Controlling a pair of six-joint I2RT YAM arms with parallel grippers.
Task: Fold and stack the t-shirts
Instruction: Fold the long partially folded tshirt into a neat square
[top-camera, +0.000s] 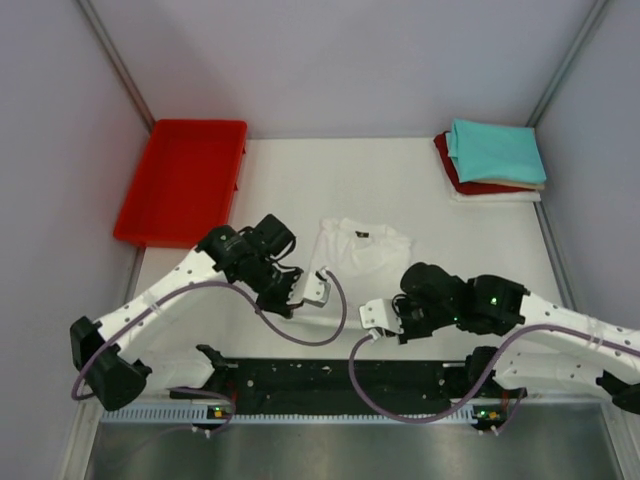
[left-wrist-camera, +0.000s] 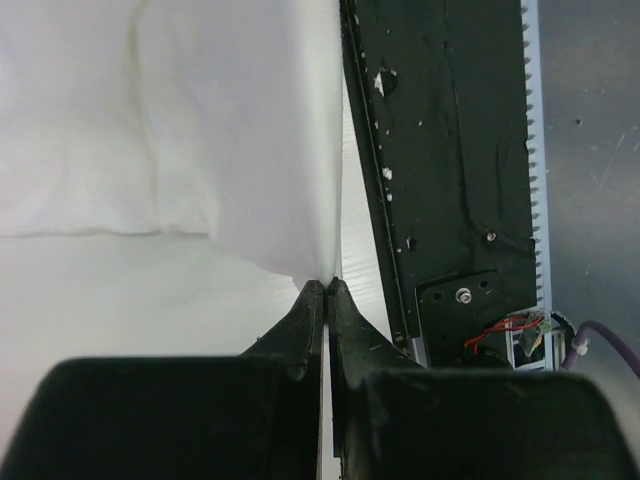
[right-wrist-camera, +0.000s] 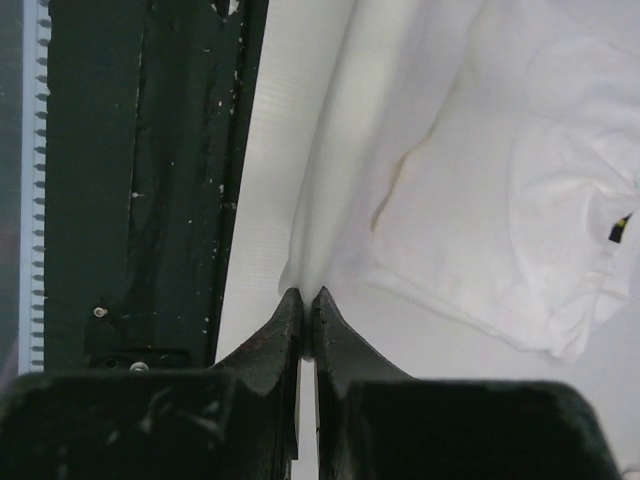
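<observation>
A white t-shirt (top-camera: 362, 252) lies crumpled mid-table, its small dark neck label (top-camera: 361, 232) facing up. My left gripper (top-camera: 317, 291) is shut on the shirt's near left corner (left-wrist-camera: 300, 240); the black fingertips (left-wrist-camera: 312, 300) pinch the cloth edge. At the near right corner (right-wrist-camera: 330, 240) my right gripper (top-camera: 379, 314) is shut on the hem in the same way. The label (right-wrist-camera: 620, 228) also shows in the right wrist view. A folded stack sits at the back right: teal shirt (top-camera: 496, 150) on top, dark red (top-camera: 468, 183) beneath, cream (top-camera: 500, 196) at the bottom.
A red plastic tray (top-camera: 183, 180) stands at the back left, against the left wall. A black base plate (top-camera: 340, 375) runs along the near edge between the arm bases. Grey walls close in the table on three sides.
</observation>
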